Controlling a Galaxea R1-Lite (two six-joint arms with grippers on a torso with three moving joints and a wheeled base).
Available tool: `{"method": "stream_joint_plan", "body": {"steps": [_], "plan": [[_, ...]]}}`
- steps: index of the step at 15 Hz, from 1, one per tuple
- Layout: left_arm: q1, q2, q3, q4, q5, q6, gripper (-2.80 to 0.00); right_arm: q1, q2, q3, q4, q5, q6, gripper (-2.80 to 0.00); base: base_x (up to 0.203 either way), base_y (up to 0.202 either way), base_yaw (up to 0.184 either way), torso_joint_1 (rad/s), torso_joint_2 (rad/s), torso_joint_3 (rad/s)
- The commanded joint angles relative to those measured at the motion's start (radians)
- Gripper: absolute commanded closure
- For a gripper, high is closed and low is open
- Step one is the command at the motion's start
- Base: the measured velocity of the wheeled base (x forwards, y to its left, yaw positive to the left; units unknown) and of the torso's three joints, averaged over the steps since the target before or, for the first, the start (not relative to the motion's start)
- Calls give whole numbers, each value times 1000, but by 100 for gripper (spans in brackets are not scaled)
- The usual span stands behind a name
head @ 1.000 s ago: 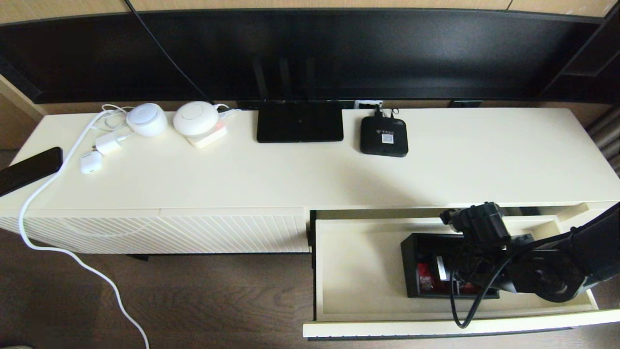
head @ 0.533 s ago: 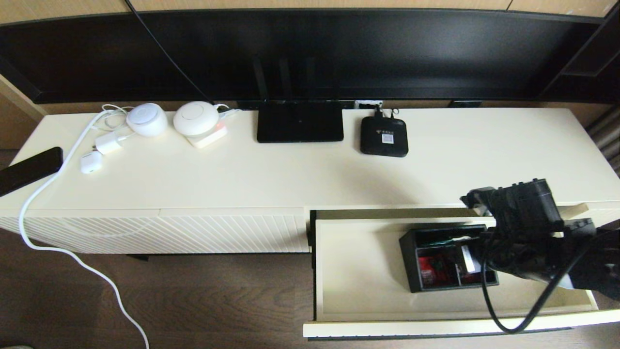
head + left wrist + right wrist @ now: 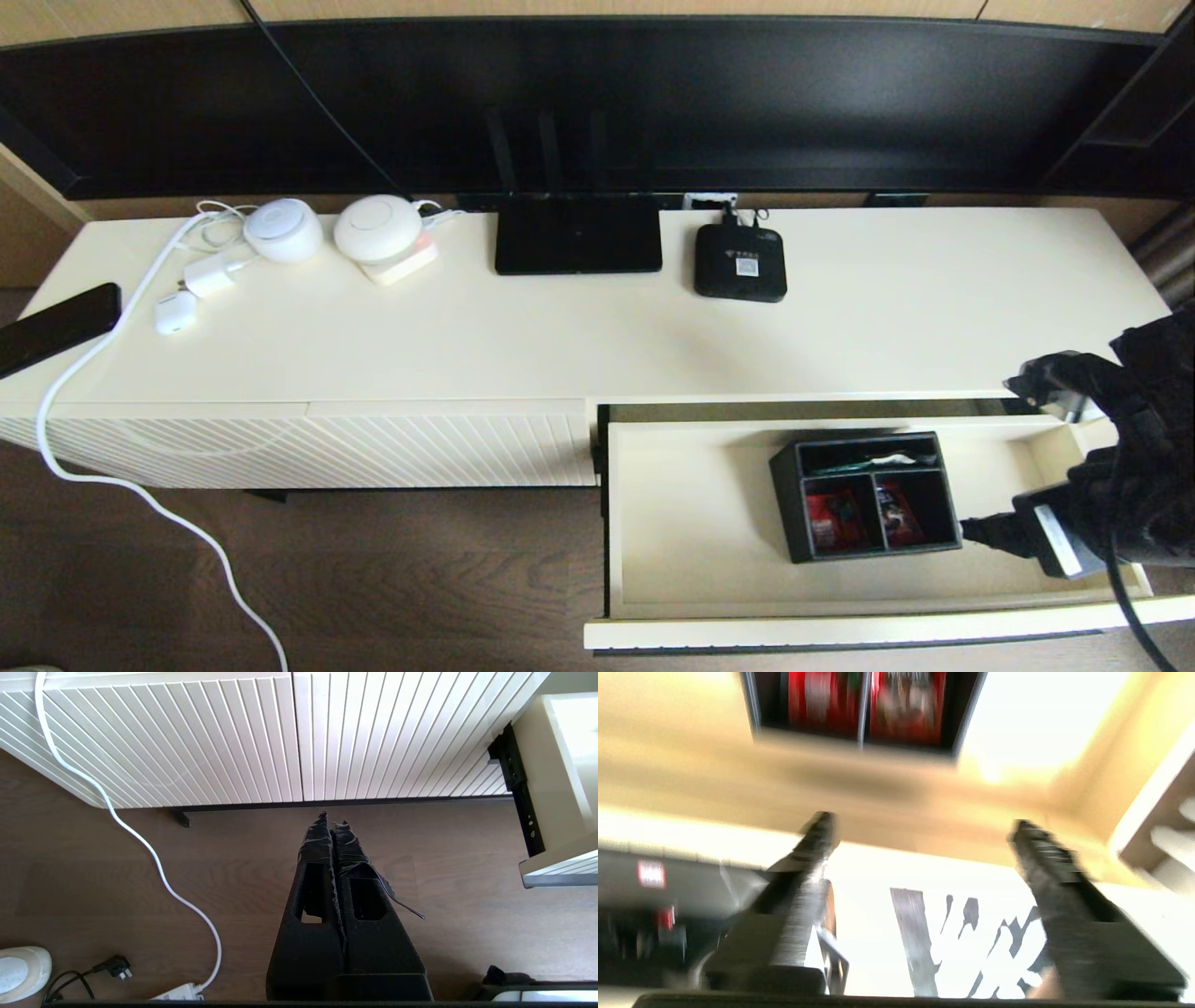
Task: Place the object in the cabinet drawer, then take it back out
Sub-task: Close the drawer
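Observation:
The black three-compartment organizer box (image 3: 866, 495) rests on the floor of the pulled-out cream drawer (image 3: 691, 523), with red items in its two square cells. My right gripper (image 3: 985, 457) hovers at the drawer's right end, just beside the box, open and holding nothing. In the right wrist view the gripper (image 3: 922, 821) is spread wide, and the box (image 3: 859, 704) lies beyond the fingertips on the drawer floor (image 3: 691, 765). My left gripper (image 3: 331, 819) hangs shut over the wooden floor in front of the ribbed cabinet front.
On the cabinet top stand a flat black router (image 3: 577, 233), a small black device with a sticker (image 3: 739, 263), two white round devices (image 3: 377, 227) and chargers (image 3: 207, 275). A white cable (image 3: 93, 448) trails down the ribbed panel (image 3: 373, 448). A phone (image 3: 56, 327) overhangs the left edge.
My right gripper opened, released the organizer box and drew back to the right. The box stayed in the drawer and is now fully uncovered.

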Motion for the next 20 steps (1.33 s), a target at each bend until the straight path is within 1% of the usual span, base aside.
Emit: {"method": "stream_joint_plan", "body": {"steps": [1, 2, 3, 4, 6, 8, 9, 11, 14, 15, 16, 18, 20], "plan": [[0, 2, 0, 0, 0, 0, 0, 12, -126, -10, 150, 12, -12, 0, 0, 0, 0, 0, 0, 0], [0, 0, 1, 0, 0, 0, 0, 31, -164, -2, 216, 23, -46, 0, 0, 0, 0, 0, 0, 0], [0, 2, -1, 0, 0, 0, 0, 57, -195, 26, 265, 31, -117, 0, 0, 0, 0, 0, 0, 0], [0, 2, 1, 0, 0, 0, 0, 93, -212, 62, 286, 33, -166, 0, 0, 0, 0, 0, 0, 0], [0, 2, 1, 0, 0, 0, 0, 181, -231, 161, 283, 29, -227, 0, 0, 0, 0, 0, 0, 0], [0, 0, 1, 0, 0, 0, 0, 274, -218, 247, 229, 28, -270, 0, 0, 0, 0, 0, 0, 0], [0, 2, -1, 0, 0, 0, 0, 305, -188, 284, 176, 28, -280, 0, 0, 0, 0, 0, 0, 0], [0, 1, 1, 0, 0, 0, 0, 339, -124, 356, 51, 29, -285, 0, 0, 0, 0, 0, 0, 0], [0, 0, 1, 0, 0, 0, 0, 349, -10, 496, -217, 32, -290, 0, 0, 0, 0, 0, 0, 0], [0, 2, 0, 0, 0, 0, 0, 349, 34, 535, -324, 31, -301, 0, 0, 0, 0, 0, 0, 0], [0, 0, -1, -1, 0, 0, 0, 349, 74, 566, -402, 29, -318, 0, 0, 0, 0, 0, 0, 0], [0, 1, 1, 0, 0, 0, 0, 349, 155, 612, -537, 24, -342, 0, 0, 0, 0, 0, 0, 0], [0, 2, 1, 0, 0, 0, 0, 346, 222, 627, -636, 10, -347, 0, 0, 0, 0, 0, 0, 0]]}}
